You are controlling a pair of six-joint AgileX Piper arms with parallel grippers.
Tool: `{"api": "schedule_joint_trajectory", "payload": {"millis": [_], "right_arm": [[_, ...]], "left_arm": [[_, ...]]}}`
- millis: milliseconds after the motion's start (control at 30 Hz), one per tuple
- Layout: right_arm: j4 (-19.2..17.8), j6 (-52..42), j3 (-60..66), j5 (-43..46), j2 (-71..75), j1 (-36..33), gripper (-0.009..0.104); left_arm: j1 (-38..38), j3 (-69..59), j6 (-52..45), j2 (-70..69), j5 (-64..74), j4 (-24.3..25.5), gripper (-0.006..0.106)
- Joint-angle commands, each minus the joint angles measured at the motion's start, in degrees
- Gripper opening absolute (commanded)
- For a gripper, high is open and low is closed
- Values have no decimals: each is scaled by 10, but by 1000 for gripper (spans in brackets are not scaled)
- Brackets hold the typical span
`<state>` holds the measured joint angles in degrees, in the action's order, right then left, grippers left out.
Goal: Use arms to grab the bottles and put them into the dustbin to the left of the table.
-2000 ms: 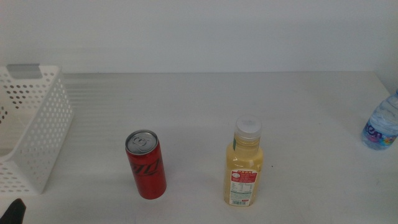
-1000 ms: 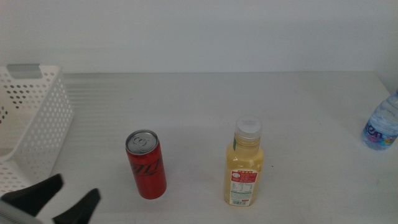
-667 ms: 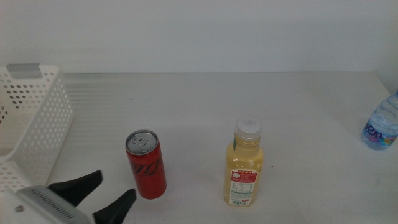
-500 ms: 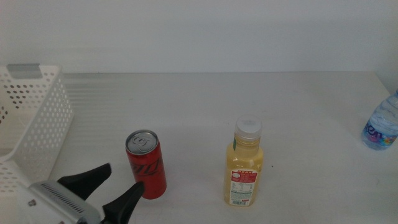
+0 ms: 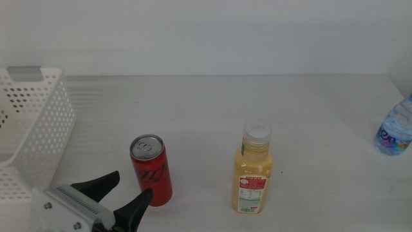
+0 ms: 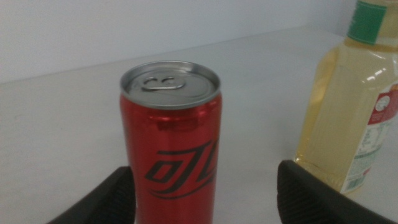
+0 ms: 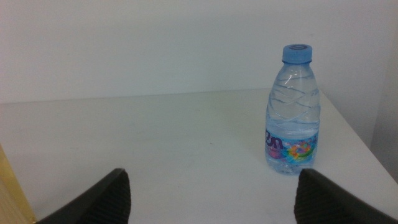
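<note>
Left gripper: the black angular left gripper [image 5: 122, 195] on its white boxy housing sat low at the near left of the worktop, its two jaws spread apart, aimed at the can; in the left wrist view [image 6: 205, 199] the can stood just ahead of the gap and nearer one jaw, with no contact visible.
Right gripper: the right gripper [image 7: 211, 196] was outside the middle view; its own wrist view showed its dark jaws wide apart and pointing toward the water bottle, well apart from it.
Worktop: a wide, flat, matte white-grey worktop [image 5: 257, 109] carried all the things.
Dustbin: the white plastic rectangular basket with round-holed sides and a grey-topped rim [image 5: 38, 129] stood at the left edge, near the left gripper.
Juice bottle: the yellow juice bottle with a white cap [image 5: 254, 171] stood upright near the middle, to the right of the can and apart from it.
Can: the slim red soda can with a silver top [image 5: 151, 171] stood upright just beyond the left gripper's tips.
Water bottle: the small clear water bottle with a blue cap [image 7: 293, 112] stood upright by the far right edge.
</note>
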<state>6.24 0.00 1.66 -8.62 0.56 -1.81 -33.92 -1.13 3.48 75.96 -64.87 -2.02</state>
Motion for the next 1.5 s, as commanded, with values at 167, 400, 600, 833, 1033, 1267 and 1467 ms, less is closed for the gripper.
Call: {"api": "schedule_joint_trajectory", "payload": {"millis": [167,400,600,833,1033,1267,1467], "right_arm": [[-2,-5,-5,43,16,3,70],[-2,-5,-5,43,16,3,70],[-2,-5,-5,43,16,3,70],[-2,-5,-5,43,16,3,70],[-2,-5,-5,43,16,3,70],[-2,-5,-5,43,16,3,70],[-2,-5,-5,43,16,3,70]], "left_arm": [[-2,-10,30,-6,-105,-14,70],[-2,-10,25,-6,-105,-20,70],[-2,-8,33,-6,-105,-50,70],[-2,-8,32,1,-99,-68,70],[-2,-1,31,27,-102,-63,72],[-2,6,24,54,-105,-62,90],[-2,36,23,77,-105,-56,90]]}}
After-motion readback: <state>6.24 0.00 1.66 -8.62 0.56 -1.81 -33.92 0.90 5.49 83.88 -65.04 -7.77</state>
